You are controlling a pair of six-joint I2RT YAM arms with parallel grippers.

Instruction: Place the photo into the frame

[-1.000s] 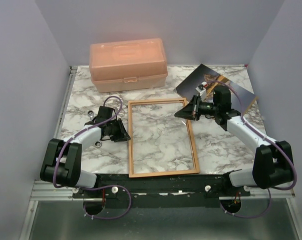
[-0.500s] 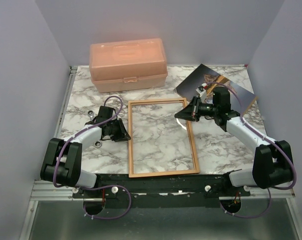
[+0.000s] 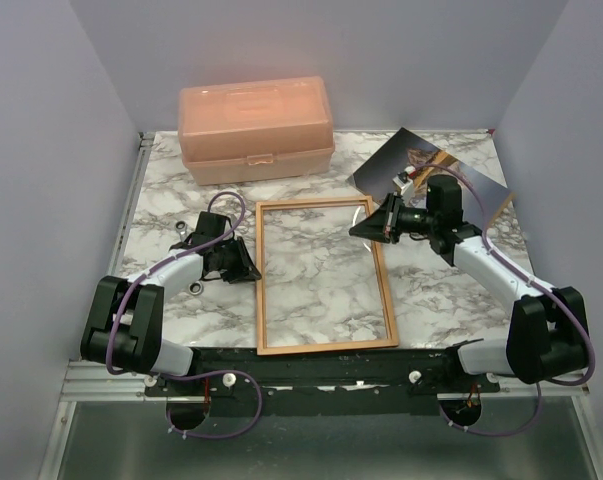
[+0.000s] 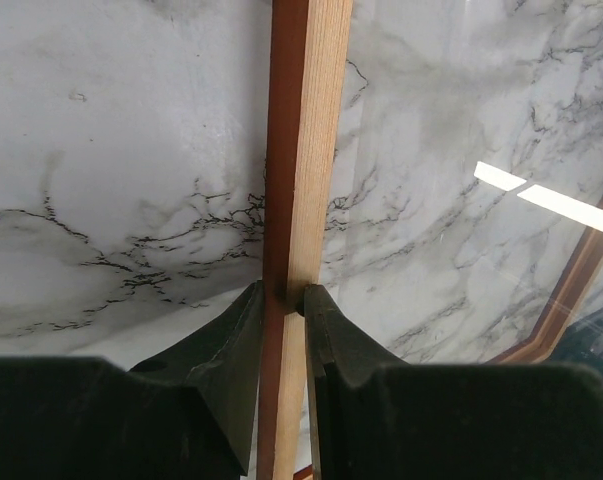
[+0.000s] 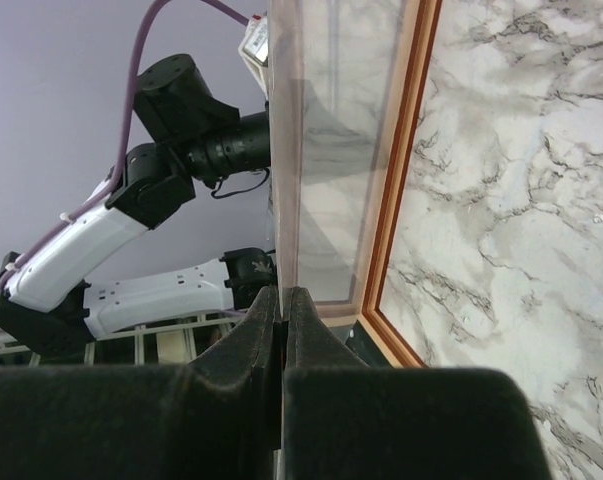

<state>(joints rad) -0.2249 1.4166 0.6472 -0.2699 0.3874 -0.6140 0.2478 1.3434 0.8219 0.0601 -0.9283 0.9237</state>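
My right pincer (image 5: 283, 292) is clenched on the edge of a clear pane (image 5: 326, 150) and my left pincer (image 4: 284, 295) clamps the frame (image 4: 306, 150) by its rail, so I should raise the pane gently clear before fetching the photo (image 3: 411, 152), which lies on the counter (image 3: 181, 190) just beyond the right pincer.

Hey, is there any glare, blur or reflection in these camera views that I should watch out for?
Left wrist view: a white glare streak crosses the clear sheet beside the frame rail; the left end effector is dark. Right wrist view: the sheet shows milky reflections above the right end effector. Top view: sharp, but with white glare streaks on the clear sheet by the right end effector.
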